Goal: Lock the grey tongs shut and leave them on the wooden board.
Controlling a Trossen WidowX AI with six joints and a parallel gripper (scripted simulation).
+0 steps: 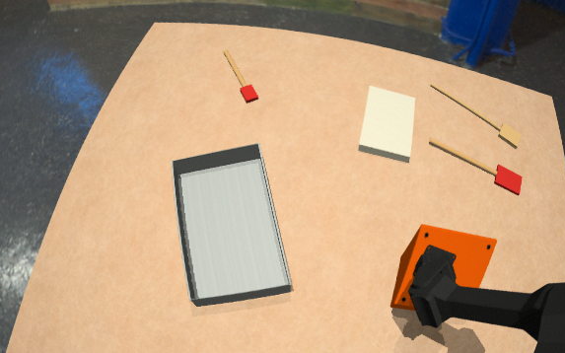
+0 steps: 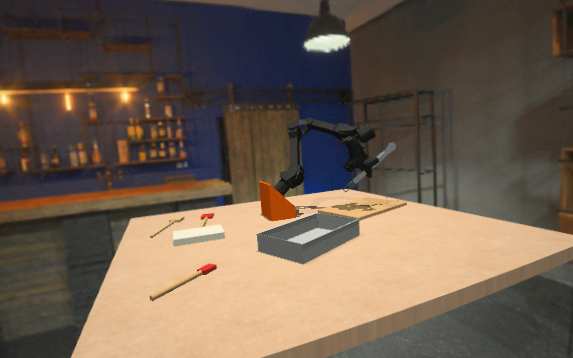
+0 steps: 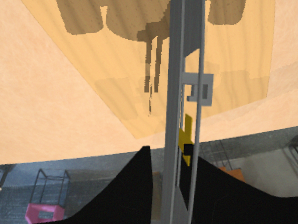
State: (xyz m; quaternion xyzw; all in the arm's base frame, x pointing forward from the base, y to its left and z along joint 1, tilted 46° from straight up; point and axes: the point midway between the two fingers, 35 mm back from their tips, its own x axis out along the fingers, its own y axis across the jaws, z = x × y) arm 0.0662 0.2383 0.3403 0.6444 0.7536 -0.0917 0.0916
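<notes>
Roasting tin and held tongs. The roasting tin [image 1: 242,296] [image 2: 280,247] stands upright on the table [image 1: 116,197] [image 2: 418,280] [image 3: 50,100], with no tongs across it. In the exterior view, the wooden board [image 2: 388,206] [image 3: 240,60] lies behind the tin and toward the right. Higher than the tin and above this board, the gripper [image 2: 368,165] [image 3: 160,152] is clenched on the grey tongs [image 2: 386,152] [image 3: 175,100]. These are tilted and clear of the board; which end bears the tips cannot be told. The wrist view shows their long limbs running close together, a small grey bracket [image 3: 206,90] and a yellow part [image 3: 185,135] beside them; whether the lock is engaged cannot be told. In the top view, the orange base [image 1: 481,247] [image 2: 270,202] of the black arm [image 1: 491,306] [image 2: 294,150] stands right of the tin. Above and right of the tin lie a cream block [image 1: 388,120] [image 2: 198,236], a wooden spatula [image 1: 509,135] [image 2: 176,220] and a red-headed spatula [image 1: 508,179] [image 2: 207,216]. A second red-headed spatula [image 1: 248,93] [image 2: 208,269] lies above the tin.
</notes>
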